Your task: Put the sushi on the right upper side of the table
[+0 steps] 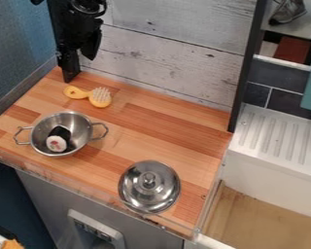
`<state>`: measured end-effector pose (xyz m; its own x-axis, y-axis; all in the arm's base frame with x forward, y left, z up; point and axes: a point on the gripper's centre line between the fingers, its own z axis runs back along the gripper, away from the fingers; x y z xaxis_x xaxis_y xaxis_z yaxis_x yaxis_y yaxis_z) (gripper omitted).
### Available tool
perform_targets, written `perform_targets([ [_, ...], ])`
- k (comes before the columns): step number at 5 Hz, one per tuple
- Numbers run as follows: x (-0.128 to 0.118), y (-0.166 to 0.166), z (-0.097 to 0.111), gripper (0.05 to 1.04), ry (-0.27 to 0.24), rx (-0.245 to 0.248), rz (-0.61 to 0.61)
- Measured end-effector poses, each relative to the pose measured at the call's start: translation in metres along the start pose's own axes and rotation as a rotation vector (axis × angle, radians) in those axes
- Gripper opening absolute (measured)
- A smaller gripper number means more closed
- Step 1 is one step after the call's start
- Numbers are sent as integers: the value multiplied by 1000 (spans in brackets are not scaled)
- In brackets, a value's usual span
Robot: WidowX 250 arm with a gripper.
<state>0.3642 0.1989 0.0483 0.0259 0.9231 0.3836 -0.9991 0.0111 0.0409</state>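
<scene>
- Jaws of the black gripper (77, 56), at the upper left before the dark post (66, 70): they are spread.
- The sushi (57, 143) sits inside the two-handled metal pot (82, 129), on the left of the wooden table (158, 125).
- Picking up seems the step in hand; next, the gripper needs to come over the pot, descend within its rim and grasp the roll.
- The sushi is a short, stubby roll with a black wrap and a round white end, pinkish-red at its centre.
</scene>
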Motion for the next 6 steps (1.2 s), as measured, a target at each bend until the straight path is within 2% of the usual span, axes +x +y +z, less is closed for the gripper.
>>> perform_targets([
  [1,-10,4,-17,1001,25,42,-18],
  [2,-16,15,-21,1001,106,47,-27],
  [3,-4,31,-9,1001,83,32,24],
  [4,-10,54,5,1001,95,17,61],
  [5,-16,83,1,1001,76,48,110],
  [6,-24,97,-4,1001,77,74,135],
])
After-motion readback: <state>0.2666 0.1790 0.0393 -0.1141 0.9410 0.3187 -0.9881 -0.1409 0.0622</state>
